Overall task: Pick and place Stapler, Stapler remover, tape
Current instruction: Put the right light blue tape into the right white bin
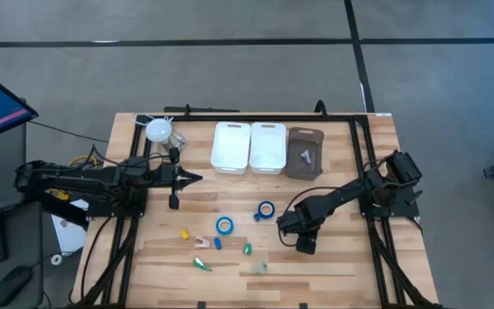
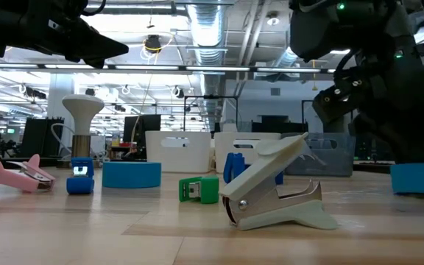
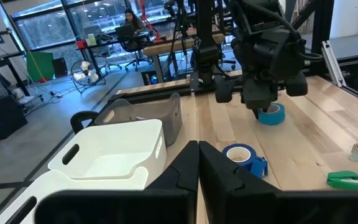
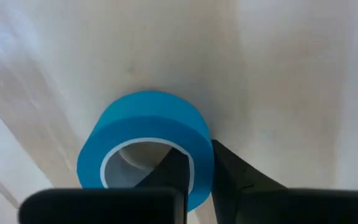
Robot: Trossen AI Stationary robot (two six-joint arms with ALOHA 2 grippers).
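Note:
Three blue tape rolls show. Two lie flat on the table. The third is under my right gripper, which points down and is shut on it. This roll also shows in the left wrist view and in the low view. A pink stapler remover and a pale stapler remover lie near the table's near edge. My left gripper is shut and empty at the table's left, above the wood, pointing right. My right gripper holds the tape roll by its ring wall, one finger inside the hollow centre and one finger outside. The fingers come from above, pointing down. The roll's underside appears to rest on the table.
Two white bins and a dark bin stand in a row at the far edge. Small green, yellow and blue pieces lie near the pink stapler remover. A white round object sits at the far left.

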